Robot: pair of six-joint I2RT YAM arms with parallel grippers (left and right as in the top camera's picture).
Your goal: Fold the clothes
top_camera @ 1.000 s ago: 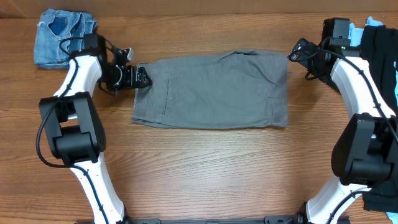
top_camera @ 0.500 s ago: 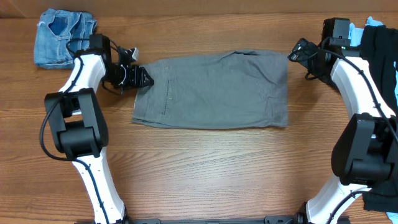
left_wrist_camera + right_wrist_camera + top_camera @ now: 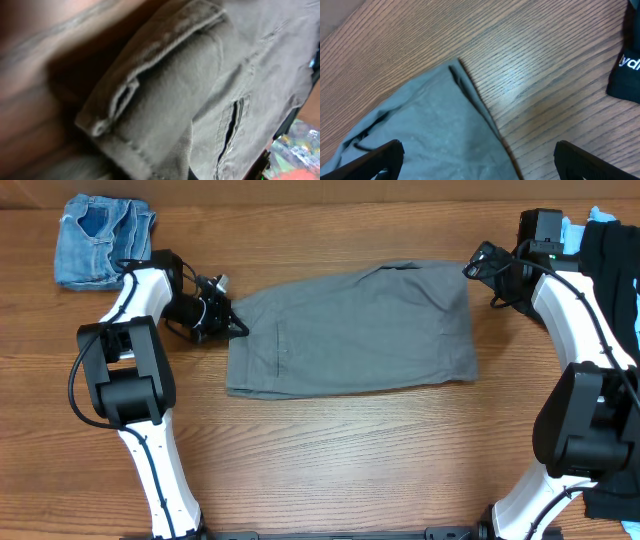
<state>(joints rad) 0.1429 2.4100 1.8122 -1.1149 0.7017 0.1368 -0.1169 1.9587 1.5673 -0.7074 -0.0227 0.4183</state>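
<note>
Left gripper [image 3: 228, 320] clenched on a corner of grey shorts [image 3: 350, 330] left of desk's centre, right gripper [image 3: 476, 264] released: lone-corner pull risks skewed, bunched cloth.

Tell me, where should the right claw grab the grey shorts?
Pinch the shorts at their far right corner, coming in from the right. That corner lies flat with its edge free on the table, just ahead of the open right claw.

Plain mid-grey shorts [image 3: 350, 330] at centre; faded blue denim shorts [image 3: 98, 240] upper left; brown wood-grain bench [image 3: 330, 450].
</note>
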